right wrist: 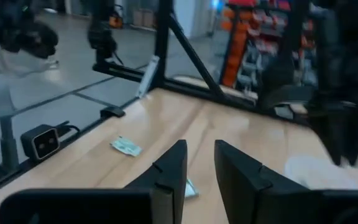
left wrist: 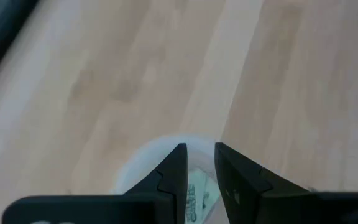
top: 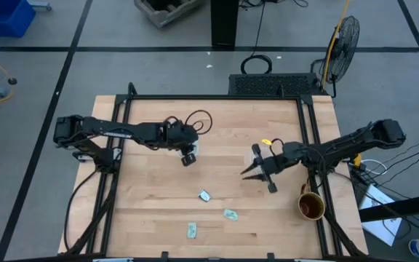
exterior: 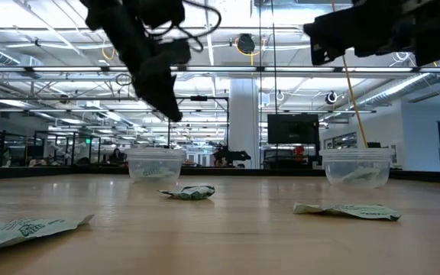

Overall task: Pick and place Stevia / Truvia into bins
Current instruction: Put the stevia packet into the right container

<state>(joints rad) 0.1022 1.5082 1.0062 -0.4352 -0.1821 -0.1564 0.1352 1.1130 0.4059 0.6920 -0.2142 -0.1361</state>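
Desk [top: 151, 204]: pale wood, dark frame.

Bins, two clear cups. One [exterior: 155, 163] near the middle, toward the left edge, packets already inside [left wrist: 197, 194]. The other [exterior: 357, 166] toward the right edge, also holding paper.

Stevia / Truvia packets, loose: three toward the front edge, well apart, one crumpled [top: 205, 195], two flatter [top: 230, 215] [top: 192, 231].

Left claw [left wrist: 199, 163]: directly above the first bin, fingers parted by a narrow gap, nothing between them.

Right claw [right wrist: 198, 163]: raised over the desk near the second bin, fingers slightly apart, holding nothing.

Brown mug [top: 310, 206]: at the right edge, not a bin.

Handling note, by judgement: packets are very light, thin, limp paper, likely to slide on the wood. Best pinched at a raised crease or edge; the crumpled one offers the easiest hold.
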